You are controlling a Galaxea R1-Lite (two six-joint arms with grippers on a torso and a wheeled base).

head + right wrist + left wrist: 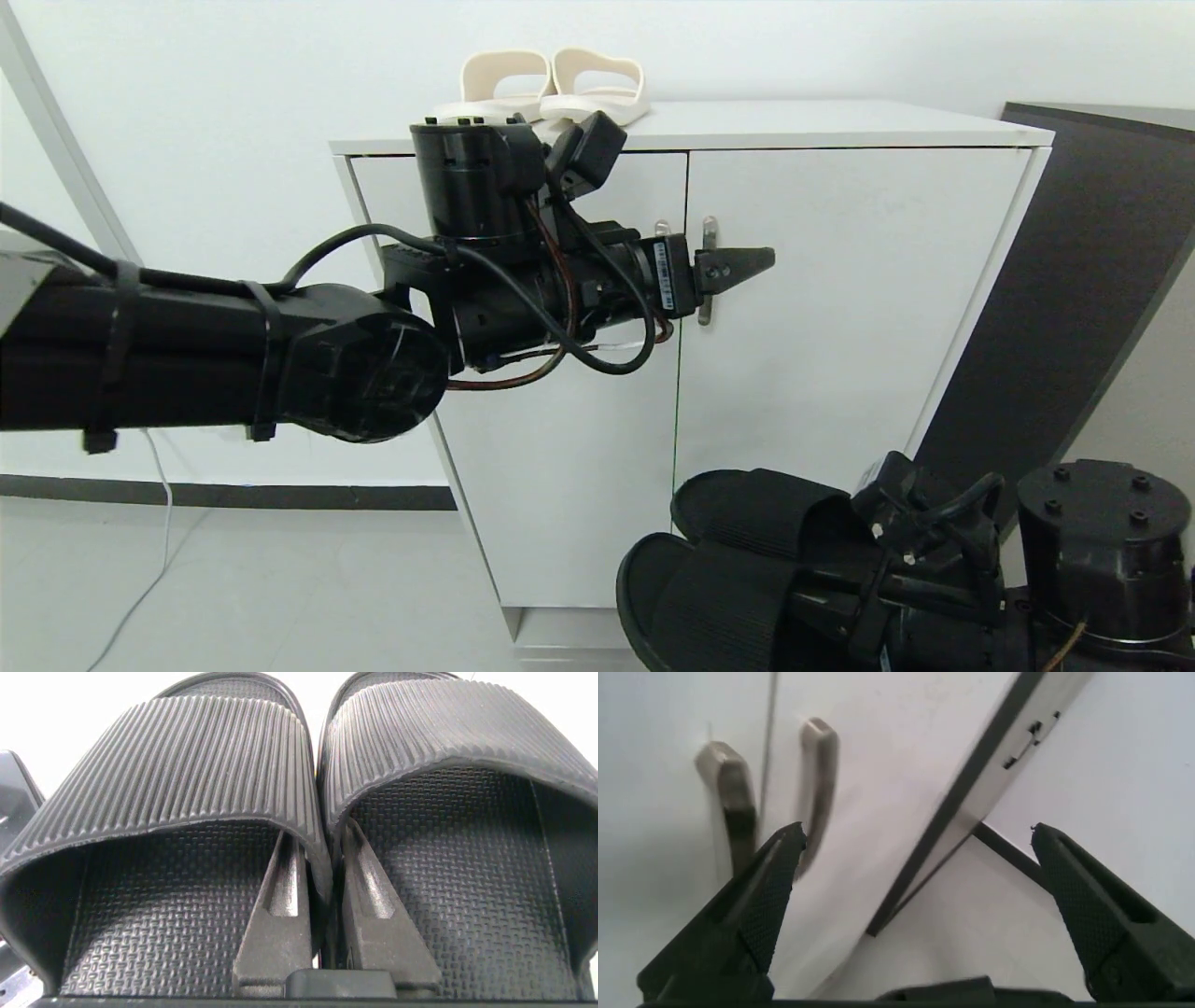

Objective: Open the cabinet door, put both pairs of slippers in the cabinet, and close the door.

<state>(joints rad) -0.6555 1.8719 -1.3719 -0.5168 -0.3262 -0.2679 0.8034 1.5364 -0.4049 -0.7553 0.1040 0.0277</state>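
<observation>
L pincer (758,259) spread at door handles (816,770); R pincer (318,840) clamps blk slippers (187,765).

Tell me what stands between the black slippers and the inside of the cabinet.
The shut cabinet doors. The right gripper holds the black slippers before them; the open left gripper is at a handle.

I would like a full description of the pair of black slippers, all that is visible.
The black slippers are open slides, seemingly rubber, with ribbed straps and finely textured footbeds. They hang side by side, low before the white cabinet. The right gripper is shut on their adjoining inner walls, one finger inside each slipper, toes pointing away from it.
</observation>
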